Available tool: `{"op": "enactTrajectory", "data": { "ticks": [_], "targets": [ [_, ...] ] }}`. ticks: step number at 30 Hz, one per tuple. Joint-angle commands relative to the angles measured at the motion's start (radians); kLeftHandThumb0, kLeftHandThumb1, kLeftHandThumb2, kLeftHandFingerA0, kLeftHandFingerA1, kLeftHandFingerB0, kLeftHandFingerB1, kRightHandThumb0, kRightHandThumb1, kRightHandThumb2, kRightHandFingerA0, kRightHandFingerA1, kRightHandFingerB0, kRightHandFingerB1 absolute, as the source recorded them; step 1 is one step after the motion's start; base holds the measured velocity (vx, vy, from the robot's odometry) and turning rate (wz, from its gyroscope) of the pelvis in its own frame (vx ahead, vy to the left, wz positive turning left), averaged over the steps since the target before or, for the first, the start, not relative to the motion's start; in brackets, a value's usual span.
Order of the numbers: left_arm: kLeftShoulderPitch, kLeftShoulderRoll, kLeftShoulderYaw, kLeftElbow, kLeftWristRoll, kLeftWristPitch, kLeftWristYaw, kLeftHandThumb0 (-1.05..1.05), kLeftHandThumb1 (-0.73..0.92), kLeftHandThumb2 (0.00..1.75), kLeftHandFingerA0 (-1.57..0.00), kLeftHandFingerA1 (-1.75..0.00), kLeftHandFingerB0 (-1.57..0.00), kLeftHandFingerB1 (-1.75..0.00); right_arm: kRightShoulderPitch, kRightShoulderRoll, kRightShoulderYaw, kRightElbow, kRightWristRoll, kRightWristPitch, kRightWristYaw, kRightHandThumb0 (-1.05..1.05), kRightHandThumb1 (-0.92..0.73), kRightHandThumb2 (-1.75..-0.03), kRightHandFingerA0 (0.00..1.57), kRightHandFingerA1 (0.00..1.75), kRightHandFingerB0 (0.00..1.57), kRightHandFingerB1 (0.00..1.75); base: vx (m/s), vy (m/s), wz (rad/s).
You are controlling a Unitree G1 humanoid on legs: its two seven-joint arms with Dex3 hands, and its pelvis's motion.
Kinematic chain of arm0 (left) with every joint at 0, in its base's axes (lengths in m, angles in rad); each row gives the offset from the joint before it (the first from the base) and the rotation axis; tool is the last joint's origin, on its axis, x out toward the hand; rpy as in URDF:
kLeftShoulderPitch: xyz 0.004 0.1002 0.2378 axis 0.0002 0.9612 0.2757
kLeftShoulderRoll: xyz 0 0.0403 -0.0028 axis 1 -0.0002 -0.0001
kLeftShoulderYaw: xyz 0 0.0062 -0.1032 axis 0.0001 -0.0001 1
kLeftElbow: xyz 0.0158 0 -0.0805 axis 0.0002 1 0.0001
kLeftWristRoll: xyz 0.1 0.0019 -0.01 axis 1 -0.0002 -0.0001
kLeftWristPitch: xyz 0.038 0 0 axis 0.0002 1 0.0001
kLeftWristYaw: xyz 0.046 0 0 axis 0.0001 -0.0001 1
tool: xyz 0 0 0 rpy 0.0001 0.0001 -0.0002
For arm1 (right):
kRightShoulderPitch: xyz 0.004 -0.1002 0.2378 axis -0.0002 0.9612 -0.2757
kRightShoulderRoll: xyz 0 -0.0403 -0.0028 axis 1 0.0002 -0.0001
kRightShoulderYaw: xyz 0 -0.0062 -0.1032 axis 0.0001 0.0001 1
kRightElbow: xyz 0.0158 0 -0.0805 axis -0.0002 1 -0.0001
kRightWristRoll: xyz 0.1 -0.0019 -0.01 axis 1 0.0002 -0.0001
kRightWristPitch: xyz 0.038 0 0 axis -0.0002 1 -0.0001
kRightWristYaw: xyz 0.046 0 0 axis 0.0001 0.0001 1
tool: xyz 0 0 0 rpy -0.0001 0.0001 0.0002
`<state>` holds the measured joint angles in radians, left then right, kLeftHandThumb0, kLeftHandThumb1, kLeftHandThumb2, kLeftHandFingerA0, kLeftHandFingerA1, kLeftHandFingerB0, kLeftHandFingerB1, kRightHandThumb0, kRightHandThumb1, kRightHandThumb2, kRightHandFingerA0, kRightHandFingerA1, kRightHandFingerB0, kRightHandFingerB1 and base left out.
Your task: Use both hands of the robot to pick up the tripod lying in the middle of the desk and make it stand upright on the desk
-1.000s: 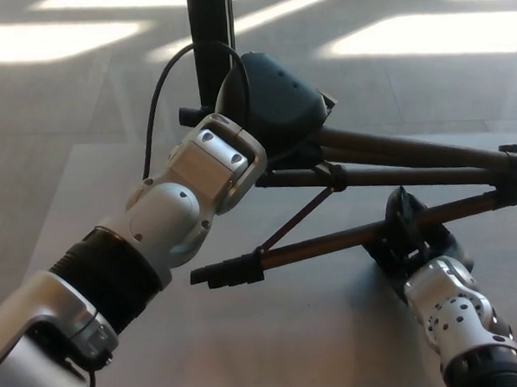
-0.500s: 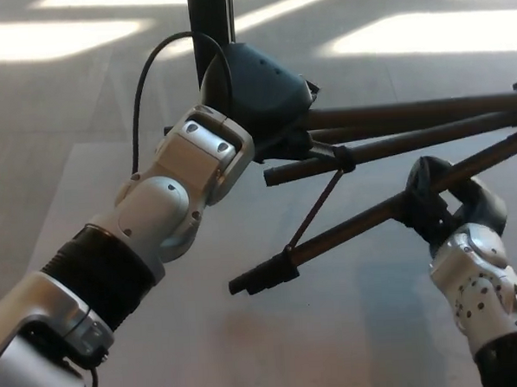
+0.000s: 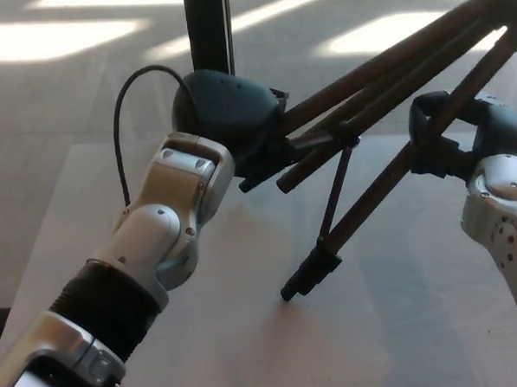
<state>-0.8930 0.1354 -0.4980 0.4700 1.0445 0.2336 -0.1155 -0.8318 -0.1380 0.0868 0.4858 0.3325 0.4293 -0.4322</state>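
Head view: slim dark brown tubular tripod point(image 3: 383, 92) legs; pale smooth desk point(image 3: 248, 333).

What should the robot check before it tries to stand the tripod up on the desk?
1. Left hand gripping the tripod near the foot ends of its legs: ok.
2. Right hand closed around one tripod leg: ok.
3. Tripod lifted off the desk: partly. One foot is at or just above the surface; I cannot tell if it touches.
4. Tripod upright: not ok. It is tilted, with the joined top of the legs pointing up to the right.
5. Legs spread wide enough to stand: not ok, since their foot ends are close together.
6. Black cable by the left wrist clear of the legs: ok.
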Motion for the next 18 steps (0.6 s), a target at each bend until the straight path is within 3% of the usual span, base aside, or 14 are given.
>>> {"op": "enactTrajectory", "data": {
  "ticks": [1, 2, 3, 4, 5, 6, 7, 10, 11, 12, 13, 15, 17, 18],
  "targets": [
    [0.06, -0.053, 0.037, -0.044, -0.042, 0.093, 0.046, -0.21, 0.57, 0.8, -0.88, -1.6, -0.74, -1.38, -0.055, -0.002, 0.102, -0.011, -0.163, -0.056, 0.111, -0.45, -0.69, -0.7, 0.86, 1.55, 0.82, 1.21, 0.0, 0.0, 0.0],
    [0.079, -0.068, 0.045, -0.056, -0.041, 0.116, 0.048, -0.21, 0.58, 0.79, -0.86, -1.66, -0.73, -1.44, -0.085, 0.007, 0.109, -0.011, -0.167, 0.025, 0.087, -0.48, -0.7, -0.72, 0.82, 1.57, 0.82, 1.24, 0.0, 0.0, 0.0],
    [0.087, -0.076, 0.052, -0.057, -0.049, 0.121, 0.047, -0.2, 0.59, 0.8, -0.89, -1.69, -0.68, -1.42, -0.049, -0.02, 0.149, -0.002, -0.213, -0.145, 0.153, -0.6, -0.8, -0.69, 0.81, 1.6, 0.79, 1.27, 0.0, 0.0, 0.0],
    [0.099, -0.096, 0.065, -0.061, -0.059, 0.145, 0.049, -0.2, 0.59, 0.82, -0.89, -1.65, -0.68, -1.36, -0.071, -0.08, 0.282, -0.011, -0.354, -0.105, 0.146, -0.53, -0.84, -0.74, 0.74, 1.46, 0.76, 1.31, 0.0, 0.0, 0.0],
    [0.108, -0.112, 0.071, -0.065, -0.058, 0.17, 0.047, -0.19, 0.61, 0.84, -0.9, -1.66, -0.7, -1.36, -0.11, -0.032, 0.232, -0.026, -0.287, 0.068, 0.095, -0.47, -0.71, -0.75, 0.77, 1.45, 0.84, 1.19, 0.0, 0.0, 0.0],
    [0.132, -0.127, 0.084, -0.069, -0.074, 0.165, 0.077, -0.22, 0.62, 0.9, -0.87, -1.54, -0.79, -1.28, -0.133, -0.018, 0.21, -0.017, -0.244, 0.113, 0.114, -0.44, -0.72, -0.72, 0.74, 1.47, 0.75, 0.99, 0.0, 0.0, 0.0],
    [0.144, -0.14, 0.1, -0.072, -0.09, 0.162, 0.093, -0.19, 0.62, 0.88, -0.88, -1.64, -0.74, -1.35, -0.11, -0.013, 0.192, -0.012, -0.226, 0.039, 0.131, -0.58, -0.79, -0.67, 0.7, 1.44, 0.7, 0.98, 0.0, 0.0, 0.0],
    [0.165, -0.166, 0.116, -0.079, -0.086, 0.189, 0.098, -0.27, 0.68, 0.76, -0.86, -1.56, -0.75, -1.24, -0.103, -0.004, 0.211, -0.004, -0.263, -0.009, 0.123, -0.74, -0.82, -0.66, 0.77, 1.32, 0.74, 0.92, 0.0, 0.0, 0.0],
    [0.164, -0.175, 0.12, -0.075, -0.086, 0.208, 0.085, -0.29, 0.71, 0.74, -0.84, -1.57, -0.76, -1.22, -0.026, -0.015, 0.175, 0.043, -0.219, -0.351, 0.26, -0.99, -0.87, -0.7, 0.81, 1.51, 0.72, 1.15, 0.0, 0.0, 0.0],
    [0.179, -0.18, 0.124, -0.077, -0.09, 0.203, 0.104, -0.32, 0.76, 0.68, -0.88, -1.59, -0.76, -1.24, -0.091, -0.023, 0.233, 0.032, -0.279, -0.131, 0.205, -0.99, -0.92, -0.73, 0.9, 1.54, 0.81, 1.14, 0.0, 0.0, 0.0],
    [0.181, -0.181, 0.124, -0.076, -0.09, 0.202, 0.107, -0.32, 0.76, 0.68, -0.88, -1.59, -0.76, -1.24, -0.099, -0.023, 0.239, 0.034, -0.288, -0.107, 0.199, -0.99, -0.92, -0.73, 0.9, 1.54, 0.81, 1.14, 0.0, 0.0, 0.0],
    [0.203, -0.185, 0.136, -0.079, -0.1, 0.188, 0.146, -0.27, 0.69, 0.76, -0.88, -1.56, -0.73, -1.34, -0.163, -0.019, 0.322, 0.003, -0.369, 0.027, 0.181, -0.34, -0.62, -0.9, 0.87, 1.64, 0.78, 1.16, 0.0, 0.0, 0.0],
    [0.207, -0.19, 0.14, -0.067, -0.109, 0.176, 0.158, -0.27, 0.7, 0.75, -0.87, -1.53, -0.72, -1.23, -0.194, -0.017, 0.362, -0.02, -0.403, 0.117, 0.173, -0.17, -0.52, -0.95, 0.94, 1.69, 0.82, 1.2, 0.0, 0.0, 0.0],
    [0.214, -0.203, 0.157, -0.071, -0.125, 0.184, 0.166, -0.27, 0.71, 0.72, -0.83, -1.59, -0.71, -1.22, -0.209, -0.015, 0.381, -0.02, -0.415, 0.135, 0.179, -0.14, -0.55, -0.95, 0.83, 1.75, 0.74, 1.23, 0.0, 0.0, 0.0]
  ]
}}
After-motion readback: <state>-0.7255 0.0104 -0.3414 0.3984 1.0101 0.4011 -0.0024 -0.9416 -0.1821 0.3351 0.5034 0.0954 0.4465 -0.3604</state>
